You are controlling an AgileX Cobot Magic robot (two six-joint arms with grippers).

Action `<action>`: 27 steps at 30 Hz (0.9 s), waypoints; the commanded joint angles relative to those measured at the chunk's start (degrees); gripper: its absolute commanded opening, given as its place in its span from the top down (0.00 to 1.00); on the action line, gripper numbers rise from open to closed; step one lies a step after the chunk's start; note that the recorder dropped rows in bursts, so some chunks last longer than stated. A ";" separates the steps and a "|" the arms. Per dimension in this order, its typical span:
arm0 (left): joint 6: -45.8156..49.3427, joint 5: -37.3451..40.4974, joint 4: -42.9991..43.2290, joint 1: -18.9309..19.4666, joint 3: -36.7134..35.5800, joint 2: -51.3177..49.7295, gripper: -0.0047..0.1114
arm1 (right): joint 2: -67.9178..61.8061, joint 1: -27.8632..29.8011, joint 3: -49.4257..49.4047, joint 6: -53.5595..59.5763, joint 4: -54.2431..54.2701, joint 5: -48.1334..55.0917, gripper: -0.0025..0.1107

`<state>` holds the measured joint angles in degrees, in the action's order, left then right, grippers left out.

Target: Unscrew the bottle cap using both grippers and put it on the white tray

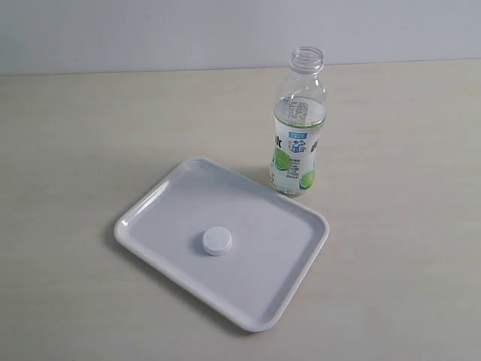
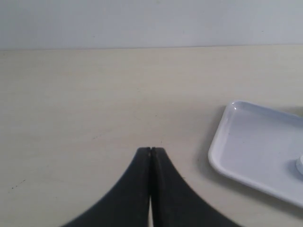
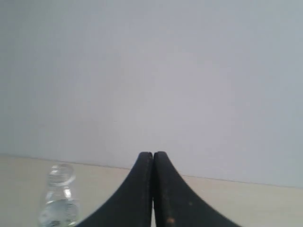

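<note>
The small white bottle cap (image 1: 216,241) lies flat near the middle of the white tray (image 1: 285,301). Just behind the tray's far right edge the clear bottle (image 1: 298,131) stands upright with its threaded neck bare. Neither arm appears in the exterior view. In the left wrist view my left gripper (image 2: 150,150) is shut with nothing between its fingers, hovering over bare table beside a corner of the tray (image 2: 236,142); a sliver of the cap (image 2: 300,165) shows at the frame edge. My right gripper (image 3: 153,154) is shut and empty, facing the wall, with the bottle's open neck (image 3: 60,189) off to one side.
A pale wood-grain table (image 1: 90,135) runs back to a plain light wall (image 1: 150,30).
</note>
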<state>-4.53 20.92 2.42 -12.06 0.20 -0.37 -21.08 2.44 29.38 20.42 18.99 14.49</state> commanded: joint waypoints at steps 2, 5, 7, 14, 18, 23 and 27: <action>-0.39 -0.47 -0.50 0.09 -0.20 0.37 0.96 | 6.25 10.70 -5.02 -0.20 0.36 0.35 0.98; -0.39 -0.47 -0.50 0.09 -0.20 0.37 0.96 | 7.67 11.34 -7.47 0.14 0.22 0.35 0.98; -0.39 -0.47 -0.50 0.09 -0.20 0.37 0.96 | 7.74 11.34 -9.04 0.83 0.14 0.35 0.98; -0.39 -0.47 -0.50 0.09 -0.20 0.37 0.96 | 7.62 11.34 -11.30 5.04 0.14 0.46 0.98; -0.39 -0.47 -0.50 0.09 -0.20 0.37 0.96 | 7.62 11.34 -11.73 5.04 0.38 0.44 0.98; -0.39 -0.47 -0.50 0.09 -0.20 0.37 0.96 | 9.74 11.34 -14.22 0.29 -3.00 0.30 0.98; -0.39 -0.47 -0.50 0.09 -0.20 0.37 0.96 | 14.56 11.34 -17.93 -10.16 -14.22 0.19 0.98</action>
<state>-4.53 21.02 2.42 -12.06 0.20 -0.37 -9.61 13.46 13.91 16.87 12.15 15.23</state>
